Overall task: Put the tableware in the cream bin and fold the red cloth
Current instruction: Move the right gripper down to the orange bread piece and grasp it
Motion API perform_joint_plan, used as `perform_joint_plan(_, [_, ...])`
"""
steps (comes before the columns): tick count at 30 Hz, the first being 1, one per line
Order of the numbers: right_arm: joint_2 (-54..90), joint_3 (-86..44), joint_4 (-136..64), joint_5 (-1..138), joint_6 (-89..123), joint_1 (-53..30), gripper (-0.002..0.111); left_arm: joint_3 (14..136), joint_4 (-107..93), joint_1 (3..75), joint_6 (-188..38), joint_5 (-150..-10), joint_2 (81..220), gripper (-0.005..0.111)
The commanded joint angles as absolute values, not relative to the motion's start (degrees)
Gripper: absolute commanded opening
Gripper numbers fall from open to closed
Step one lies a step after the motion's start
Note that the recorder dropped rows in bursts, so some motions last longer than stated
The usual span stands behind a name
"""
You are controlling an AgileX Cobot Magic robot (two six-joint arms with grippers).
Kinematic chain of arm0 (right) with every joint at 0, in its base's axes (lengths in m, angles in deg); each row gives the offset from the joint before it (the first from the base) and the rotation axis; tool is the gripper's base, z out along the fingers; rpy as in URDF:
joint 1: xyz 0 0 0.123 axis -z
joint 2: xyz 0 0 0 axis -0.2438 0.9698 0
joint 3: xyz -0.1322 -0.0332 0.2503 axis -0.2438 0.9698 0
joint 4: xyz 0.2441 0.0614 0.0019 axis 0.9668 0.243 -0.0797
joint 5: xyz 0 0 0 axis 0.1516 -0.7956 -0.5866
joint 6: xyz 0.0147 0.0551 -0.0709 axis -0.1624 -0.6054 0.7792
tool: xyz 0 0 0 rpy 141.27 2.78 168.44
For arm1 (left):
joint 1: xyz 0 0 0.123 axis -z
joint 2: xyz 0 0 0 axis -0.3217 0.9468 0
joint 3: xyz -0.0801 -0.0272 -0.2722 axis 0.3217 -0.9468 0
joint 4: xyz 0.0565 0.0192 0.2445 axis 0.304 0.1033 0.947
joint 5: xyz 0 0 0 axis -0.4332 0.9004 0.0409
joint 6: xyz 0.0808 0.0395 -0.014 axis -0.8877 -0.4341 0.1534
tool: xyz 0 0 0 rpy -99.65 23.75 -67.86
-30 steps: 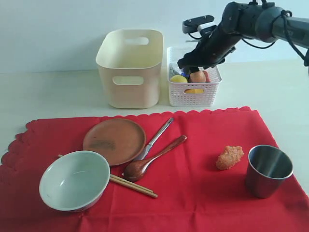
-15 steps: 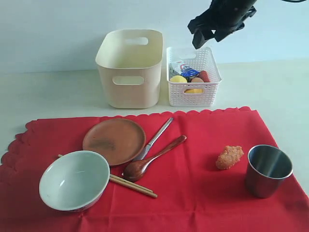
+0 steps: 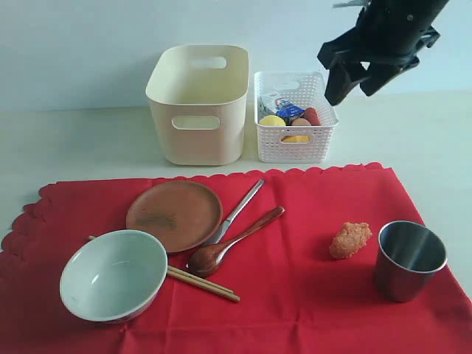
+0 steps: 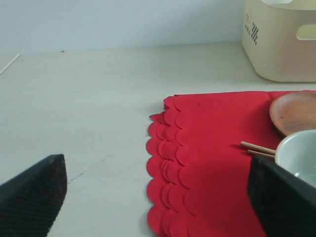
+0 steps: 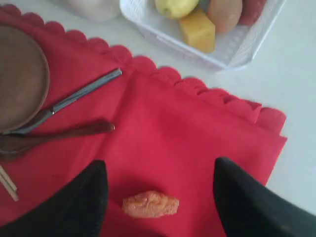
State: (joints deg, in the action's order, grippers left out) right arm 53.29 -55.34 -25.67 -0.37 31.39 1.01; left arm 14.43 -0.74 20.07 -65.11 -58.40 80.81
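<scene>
The red cloth (image 3: 295, 295) lies spread flat. On it are a pale bowl (image 3: 113, 274), brown plate (image 3: 175, 214), wooden spoon (image 3: 236, 240), slim metal utensil (image 3: 237, 210), chopsticks (image 3: 203, 283) and, at the right, a steel cup (image 3: 410, 259). The cream bin (image 3: 198, 103) stands behind the cloth. My right gripper (image 3: 352, 90) hangs open high in the air, right of the bin; its wrist view looks down past open fingers (image 5: 69, 207) at the cloth (image 5: 173, 128). My left gripper (image 4: 158, 197) is open and empty out of the exterior view, pointing nearly level toward the cloth's scalloped left edge (image 4: 163, 148).
A white perforated basket (image 3: 295, 129) with a lemon, an egg and other food stands right of the cream bin. An orange fried nugget (image 3: 351, 240) lies on the cloth left of the cup, straight below my right gripper (image 5: 158, 192).
My right gripper has risen out of the white basket and swung to the right, empty. Nothing on the cloth has moved.
</scene>
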Motion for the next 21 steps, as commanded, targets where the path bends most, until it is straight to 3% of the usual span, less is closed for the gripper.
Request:
perform_joint_plan(1, [47.65, -45.64, -25.59, 3.57, 31.04, 1.13, 0.059, 14.25, -0.63, 19.91, -65.15, -59.05, 80.53, 0.094])
perform_joint_plan(10, [44.11, -33.87, -25.59, 4.32, 27.89, 1.13, 0.059, 14.25, -0.63, 19.91, -65.15, -59.05, 80.53, 0.094])
perform_joint_plan(21, [45.99, -29.82, -29.22, 8.74, 18.94, -3.26, 0.059, 14.25, -0.63, 19.91, -65.15, -59.05, 80.53, 0.094])
